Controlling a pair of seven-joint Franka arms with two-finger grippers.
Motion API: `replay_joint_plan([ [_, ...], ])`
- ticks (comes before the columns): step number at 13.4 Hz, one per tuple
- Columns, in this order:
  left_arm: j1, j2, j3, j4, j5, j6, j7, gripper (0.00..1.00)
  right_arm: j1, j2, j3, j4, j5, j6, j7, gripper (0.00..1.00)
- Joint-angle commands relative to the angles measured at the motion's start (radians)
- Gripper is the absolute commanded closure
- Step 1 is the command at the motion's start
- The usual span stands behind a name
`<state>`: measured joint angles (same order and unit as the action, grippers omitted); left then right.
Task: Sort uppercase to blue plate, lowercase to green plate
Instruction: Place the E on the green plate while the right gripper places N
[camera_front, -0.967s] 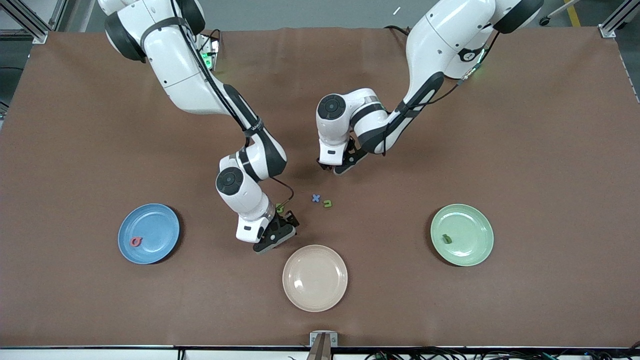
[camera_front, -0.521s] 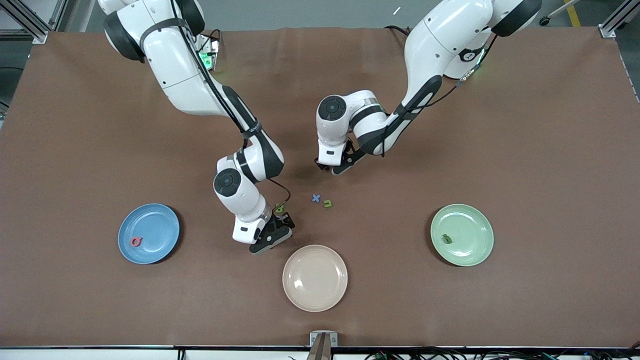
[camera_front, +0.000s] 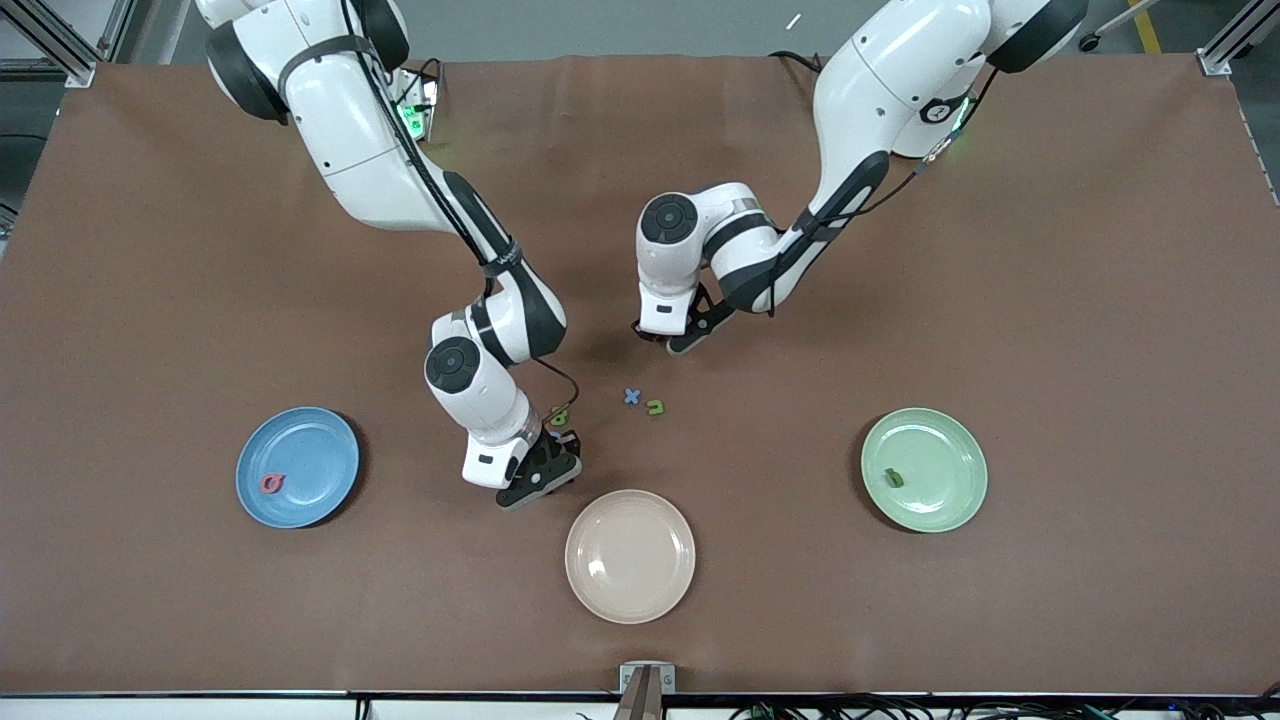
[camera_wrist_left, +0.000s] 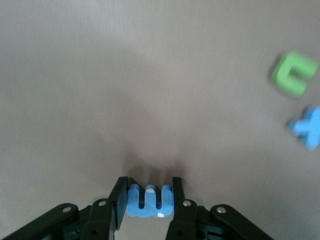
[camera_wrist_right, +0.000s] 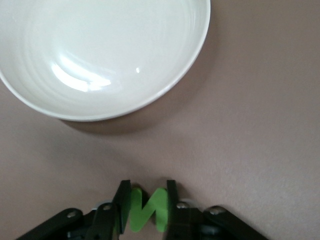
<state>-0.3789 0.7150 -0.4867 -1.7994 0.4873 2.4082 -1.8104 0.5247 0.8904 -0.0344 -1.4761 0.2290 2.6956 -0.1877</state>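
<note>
Over table: both grippers since closed, still low.

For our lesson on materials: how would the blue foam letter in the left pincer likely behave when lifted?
The blue letter looks like thick matte foam, so probably very light. The left pincer clamps its flat sides, so slipping seems unlikely, though it may squash slightly.

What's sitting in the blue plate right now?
The blue plate holds one pink-red ring letter, lying a little off centre. Nothing covers the plate, so no other letter is hidden there.
</note>
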Motion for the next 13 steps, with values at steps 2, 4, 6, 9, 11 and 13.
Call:
replay_joint_plan([
  [2,0.130,-0.106,-0.003,-0.009,0.017,-0.008,0.141,1.00,-0.005,-0.016,0.001,-0.010,-0.005,0.004,0.019,0.92],
  [4,0.210,-0.130,-0.006,0.004,0.017,-0.036,0.268,1.00,-0.049,-0.036,-0.015,0.013,-0.011,-0.005,0.008,0.93],
  [6,0.274,-0.121,-0.006,0.057,0.017,-0.127,0.435,1.00,-0.125,-0.065,-0.015,0.011,-0.011,-0.025,-0.048,0.93],
  [9,0.421,-0.109,-0.003,0.063,0.014,-0.141,0.653,1.00,-0.277,-0.103,-0.013,0.011,-0.010,-0.213,-0.177,0.93],
  [11,0.491,-0.105,0.003,0.064,0.019,-0.156,0.777,0.99,-0.382,-0.111,-0.009,0.011,-0.002,-0.331,-0.303,0.92],
  [13,0.581,-0.085,0.008,0.075,0.017,-0.158,0.903,0.92,-0.461,-0.113,-0.009,0.011,-0.002,-0.419,-0.384,0.91],
])
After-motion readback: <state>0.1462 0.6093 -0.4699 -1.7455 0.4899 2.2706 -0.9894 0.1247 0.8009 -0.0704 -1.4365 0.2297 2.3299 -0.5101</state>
